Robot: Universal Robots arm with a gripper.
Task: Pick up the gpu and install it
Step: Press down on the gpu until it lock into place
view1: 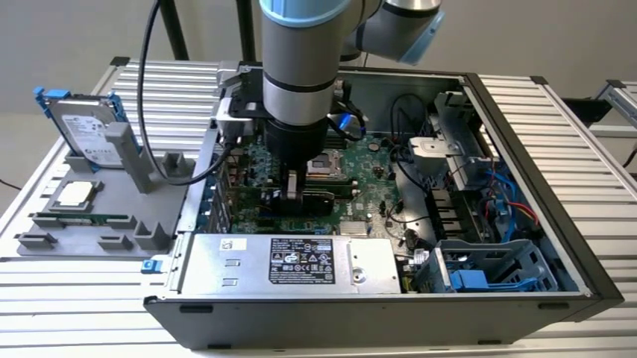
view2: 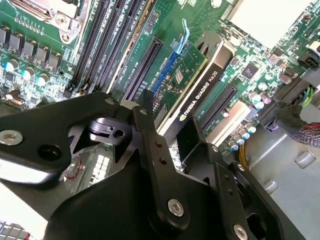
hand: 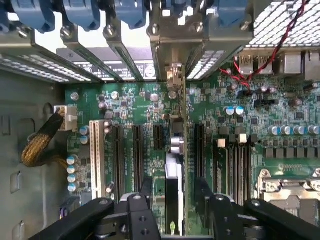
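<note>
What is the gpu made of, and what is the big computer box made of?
The gpu looks like a green circuit board with a matte black cover, probably plastic, standing edge-on in the motherboard. The computer case seems to be painted or bare sheet metal: thin, flat, grey walls with folded edges.

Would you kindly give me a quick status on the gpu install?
Gripper down inside computer case, astride gpu. Gpu upright on edge in motherboard slot. Nothing seen in the way.

Bright, even light; sharp focus in the wrist views.
</note>
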